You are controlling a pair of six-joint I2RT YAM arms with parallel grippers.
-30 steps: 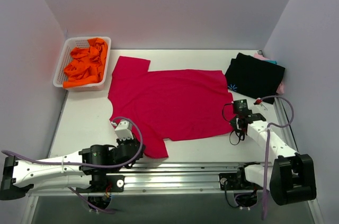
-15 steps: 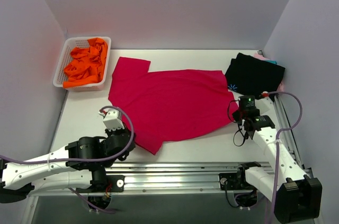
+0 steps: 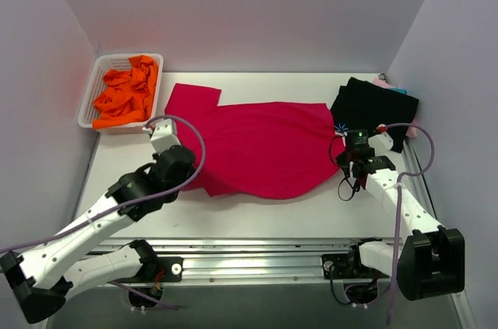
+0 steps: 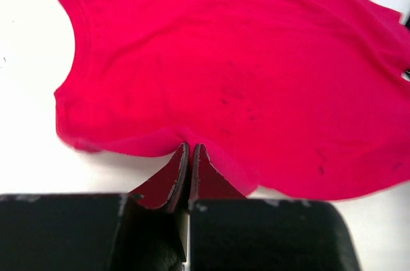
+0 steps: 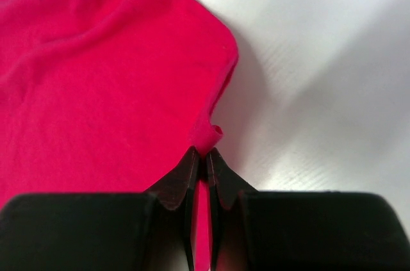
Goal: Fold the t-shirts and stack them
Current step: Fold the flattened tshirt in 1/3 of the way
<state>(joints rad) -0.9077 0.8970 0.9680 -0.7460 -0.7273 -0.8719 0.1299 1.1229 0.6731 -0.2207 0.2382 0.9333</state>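
Crimson t-shirt (image 3: 264, 154) spread on the white worktop (image 3: 257, 216) between the two pairs of fingers, near edge bowed in a long curve.

Only from above: folded black t-shirt (image 3: 373, 111) with a tiny blue mark, just beyond the right fingers; slivers of pink and teal cloth (image 3: 395, 89) at its far edge; white lattice basket (image 3: 87, 107) of crumpled orange cloth (image 3: 124, 96) beyond the left fingers.

Only from the wrists: soft matte knit, curved banded neckline up and left of the left fingers, a few dark specks, stitched hem.

Left fingers (image 4: 181, 159), dark tapered wedges, pressed together on a pinch of the red near edge. Right fingers (image 5: 194, 162) likewise clamped tight on a small puckered tuck of hem below a rounded corner, bare worktop to their right.
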